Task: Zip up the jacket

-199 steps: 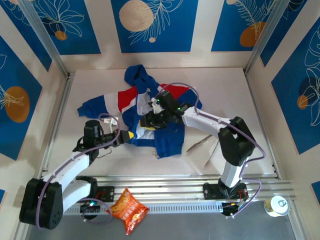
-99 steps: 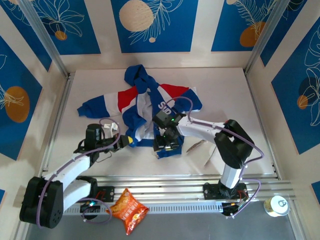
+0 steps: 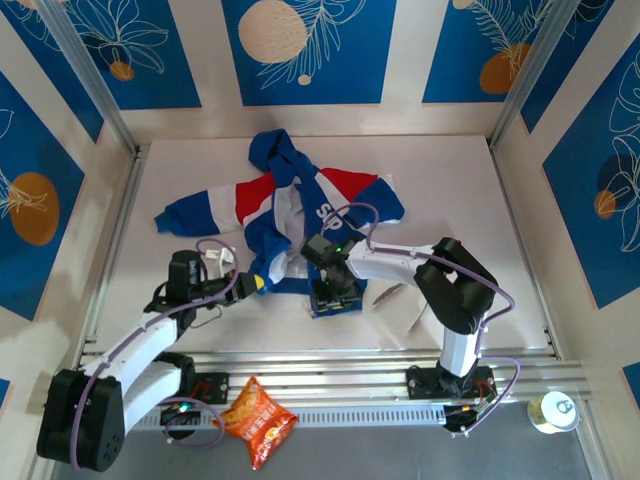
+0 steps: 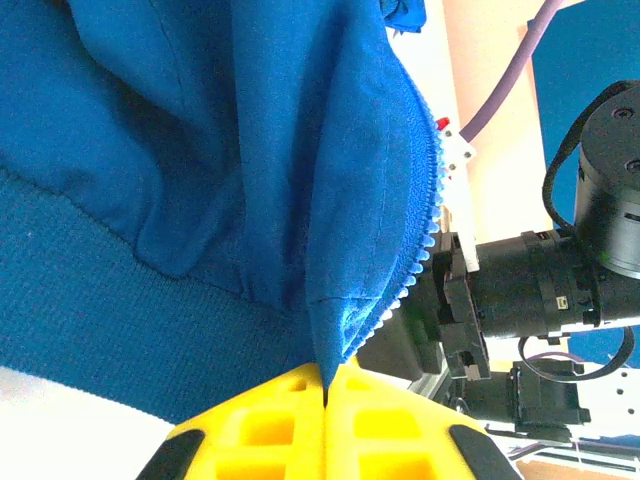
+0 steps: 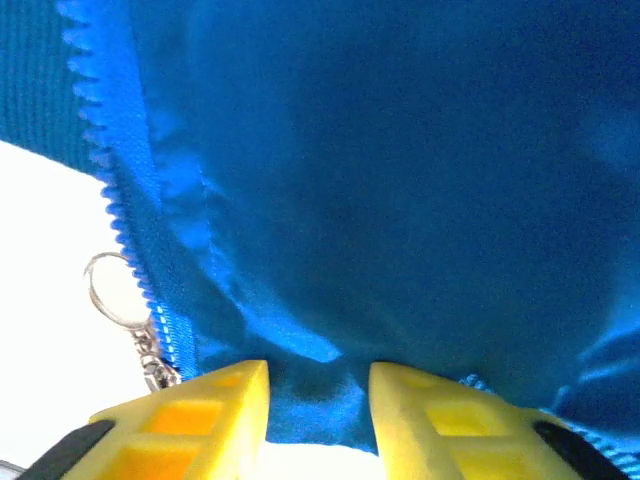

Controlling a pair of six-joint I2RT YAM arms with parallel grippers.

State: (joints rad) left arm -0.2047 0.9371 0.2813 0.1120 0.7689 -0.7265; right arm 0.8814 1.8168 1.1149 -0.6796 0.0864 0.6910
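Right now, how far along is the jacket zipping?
Nothing is zipped yet: the jacket lies open, white lining showing. In hand: the left jaws are shut on one bottom corner by the zipper teeth; the right jaws stand open around the other hem, beside the zipper pull. Remaining: join the two ends and run the pull up.

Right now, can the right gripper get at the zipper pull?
Probably yes. The zipper pull shows uncovered against the white table, just outside the open right gripper and beside the toothed edge of the jacket. A short sideways shift should reach it.
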